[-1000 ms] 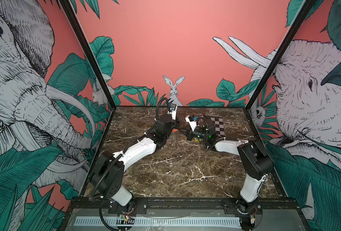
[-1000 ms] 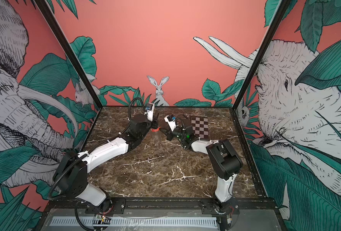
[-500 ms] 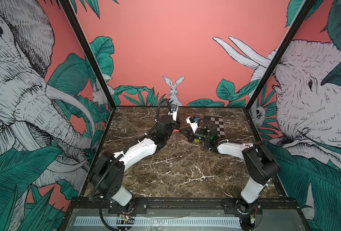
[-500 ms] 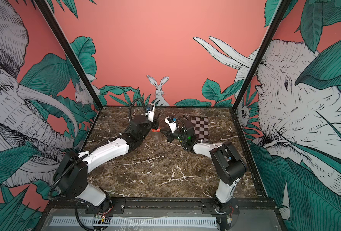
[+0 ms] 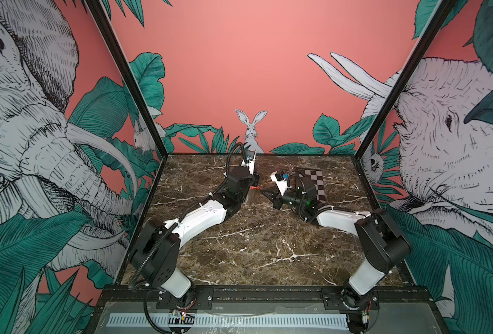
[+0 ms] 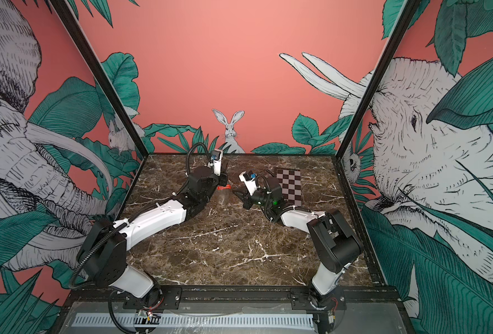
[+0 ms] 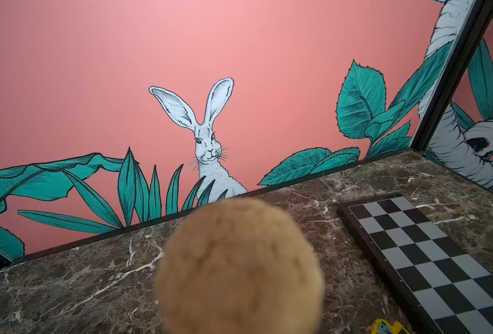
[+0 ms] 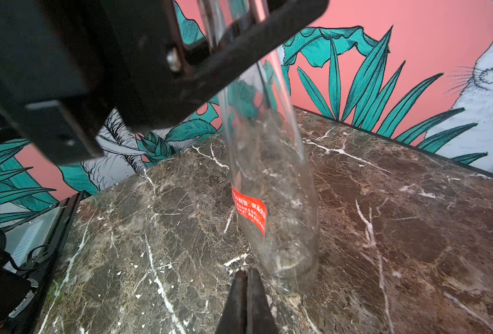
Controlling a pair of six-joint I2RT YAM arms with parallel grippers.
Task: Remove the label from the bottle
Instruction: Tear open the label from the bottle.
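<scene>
The clear glass bottle (image 8: 268, 179) stands upright on the marble table (image 5: 254, 245), at the back middle in both top views (image 5: 251, 199) (image 6: 223, 199). My left gripper (image 8: 228, 31) holds its neck from the side. The tan cork (image 7: 239, 269) fills the left wrist view as a blur and hides the fingers there. The red label (image 8: 249, 212) with white print sticks to the lower body of the bottle and shows as a red spot (image 5: 254, 188) in a top view. My right gripper (image 8: 246, 279) is shut and empty. Its tips are beside the bottle's body, well above its base.
A black-and-white chessboard (image 5: 311, 185) (image 7: 430, 254) lies flat at the back right, behind the right arm. A small yellow object (image 7: 384, 328) sits near its front edge. Walls close the table on three sides.
My right arm has drawn back a little, taking its shut gripper away from the bottle. The left arm and the bottle have not moved.
</scene>
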